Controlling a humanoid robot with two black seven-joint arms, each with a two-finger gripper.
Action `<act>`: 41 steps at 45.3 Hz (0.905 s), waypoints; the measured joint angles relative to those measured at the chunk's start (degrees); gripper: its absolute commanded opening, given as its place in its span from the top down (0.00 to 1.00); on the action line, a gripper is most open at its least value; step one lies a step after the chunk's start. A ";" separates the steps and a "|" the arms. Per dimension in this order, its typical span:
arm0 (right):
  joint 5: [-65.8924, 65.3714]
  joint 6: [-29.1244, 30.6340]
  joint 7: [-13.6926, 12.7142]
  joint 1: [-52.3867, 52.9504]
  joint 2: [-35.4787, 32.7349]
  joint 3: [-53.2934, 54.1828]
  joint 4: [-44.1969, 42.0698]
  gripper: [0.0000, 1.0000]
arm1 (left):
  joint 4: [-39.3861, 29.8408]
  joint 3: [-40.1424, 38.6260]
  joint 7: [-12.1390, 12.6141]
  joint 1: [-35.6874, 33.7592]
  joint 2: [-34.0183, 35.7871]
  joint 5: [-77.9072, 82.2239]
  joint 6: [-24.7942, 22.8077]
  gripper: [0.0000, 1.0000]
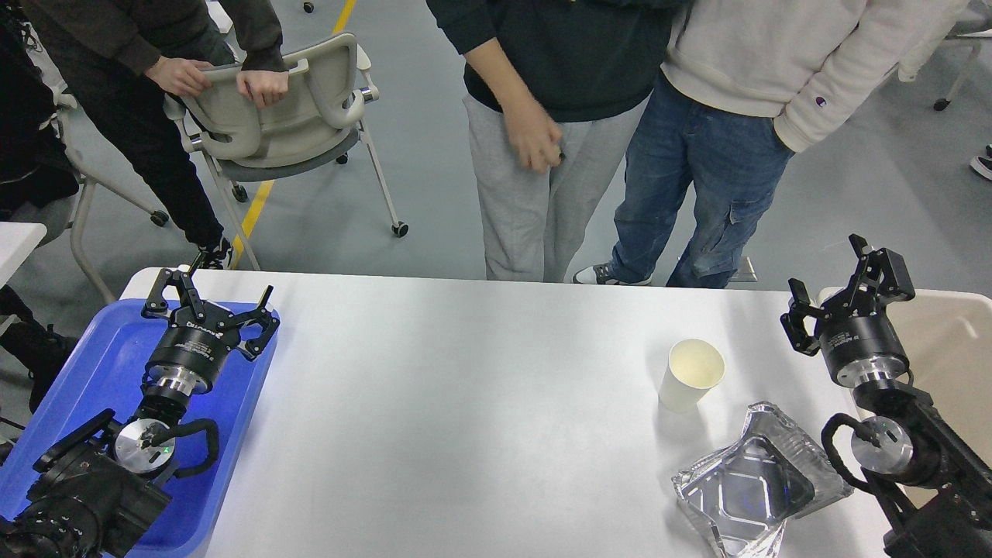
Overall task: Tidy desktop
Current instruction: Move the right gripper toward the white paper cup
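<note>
The white desktop (465,403) fills the middle of the head view. On its right half stands an upright cream paper cup (690,374), empty inside. A crumpled foil tray (756,488) lies just below it, near the front edge. My left gripper (209,298) hovers open over the blue tray (93,364) at the left edge, holding nothing. My right gripper (833,275) is open above the right edge of the desktop, beside the beige bin (949,341), well right of the cup.
Two people stand against the far edge of the table, at centre and right. A third person holds a grey wheeled chair (287,116) at the back left. A small white table corner (15,240) shows at the far left.
</note>
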 measured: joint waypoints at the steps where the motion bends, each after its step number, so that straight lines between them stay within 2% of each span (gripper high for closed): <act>1: 0.00 0.00 0.00 -0.02 0.00 0.00 0.00 0.00 | 0.00 0.00 0.00 0.00 0.00 0.00 0.00 0.00; 20: 0.00 0.11 -0.54 -0.11 -0.09 -0.31 0.70 0.00 | 0.00 0.00 0.05 0.00 0.00 0.00 0.00 0.00; 23: 0.02 0.19 -2.03 -0.17 -0.54 -0.38 1.61 0.00 | 0.00 0.00 0.05 0.00 0.00 0.00 0.00 0.00; 27: 0.07 0.41 -5.68 -0.43 -1.46 -0.54 3.72 0.00 | 0.00 0.00 0.01 0.00 0.00 0.00 0.00 0.00; 31: -0.21 0.73 -8.22 -0.61 -2.99 -1.72 6.42 0.00 | 0.00 0.00 0.00 -0.01 0.00 0.00 0.00 0.00; 36: -1.40 1.77 -10.28 -0.41 -7.41 -6.18 10.76 0.00 | 0.00 0.00 0.00 -0.01 0.00 -0.01 0.00 0.00; 41: -6.18 2.48 -11.29 1.05 -12.76 -11.83 14.61 0.00 | 0.00 0.00 0.00 -0.02 0.00 -0.01 0.00 0.00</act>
